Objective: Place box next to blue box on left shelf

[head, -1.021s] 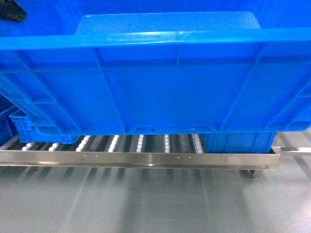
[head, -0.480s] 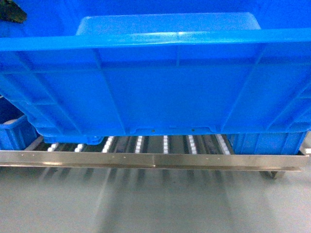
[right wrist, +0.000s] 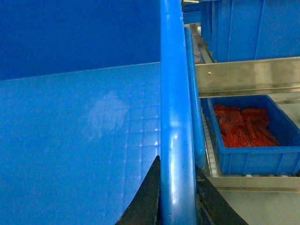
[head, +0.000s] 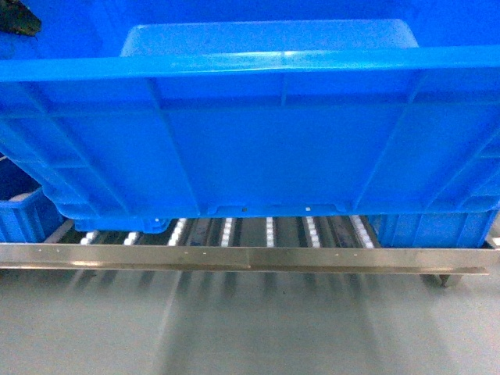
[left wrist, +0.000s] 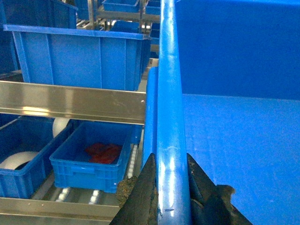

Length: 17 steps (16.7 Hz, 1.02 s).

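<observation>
The box point(head: 273, 133) is a large bright blue crate that fills the upper head view, hanging just above and in front of the left shelf point(head: 269, 232) with its white rollers. My left gripper point(left wrist: 172, 187) is shut on the box's left rim point(left wrist: 168, 93). On the opposite rim point(right wrist: 176, 117) my right gripper point(right wrist: 177, 192) is shut as well. A small blue box point(head: 19, 219) stands on the rollers at the left; it point(left wrist: 91, 161) holds something red. Another blue box point(head: 426, 230) stands at the right, also point(right wrist: 248, 136) with red contents. Bare rollers lie between them.
A steel front rail point(head: 234, 258) runs along the shelf edge, with grey floor point(head: 250, 328) below it. An upper rack rail point(left wrist: 70, 101) carries more blue crates point(left wrist: 79, 56). At the far left a crate point(left wrist: 18, 161) holds white objects.
In the head view the shelf and its two blue boxes have shifted to the right beneath the held box and levelled out. Both grippers still hold the rims.
</observation>
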### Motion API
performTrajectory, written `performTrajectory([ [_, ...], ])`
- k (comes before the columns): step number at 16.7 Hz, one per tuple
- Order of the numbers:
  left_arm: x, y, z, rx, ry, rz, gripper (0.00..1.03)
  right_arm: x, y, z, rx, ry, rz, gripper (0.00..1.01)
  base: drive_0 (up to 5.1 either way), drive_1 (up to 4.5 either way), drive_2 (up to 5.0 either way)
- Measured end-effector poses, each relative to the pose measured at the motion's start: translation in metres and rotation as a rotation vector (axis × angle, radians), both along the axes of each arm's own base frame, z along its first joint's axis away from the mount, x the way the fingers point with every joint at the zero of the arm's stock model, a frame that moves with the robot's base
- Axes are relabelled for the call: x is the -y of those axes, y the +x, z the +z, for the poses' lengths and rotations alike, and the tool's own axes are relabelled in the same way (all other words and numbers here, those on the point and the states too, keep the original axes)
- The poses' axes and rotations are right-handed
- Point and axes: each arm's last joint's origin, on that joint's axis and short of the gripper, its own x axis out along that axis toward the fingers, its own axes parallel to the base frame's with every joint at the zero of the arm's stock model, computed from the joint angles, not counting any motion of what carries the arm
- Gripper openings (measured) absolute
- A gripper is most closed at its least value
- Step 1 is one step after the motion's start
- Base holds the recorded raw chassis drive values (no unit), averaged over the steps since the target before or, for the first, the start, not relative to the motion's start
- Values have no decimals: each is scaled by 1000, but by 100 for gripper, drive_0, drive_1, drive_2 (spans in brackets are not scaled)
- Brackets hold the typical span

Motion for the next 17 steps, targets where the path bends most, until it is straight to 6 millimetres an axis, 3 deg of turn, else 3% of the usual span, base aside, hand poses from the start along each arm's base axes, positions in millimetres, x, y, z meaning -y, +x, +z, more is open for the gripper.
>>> performTrajectory([
  [17, 0, 0, 0, 1, 0, 0, 10, 0, 0, 0, 0, 0, 0, 8, 0, 0, 0],
])
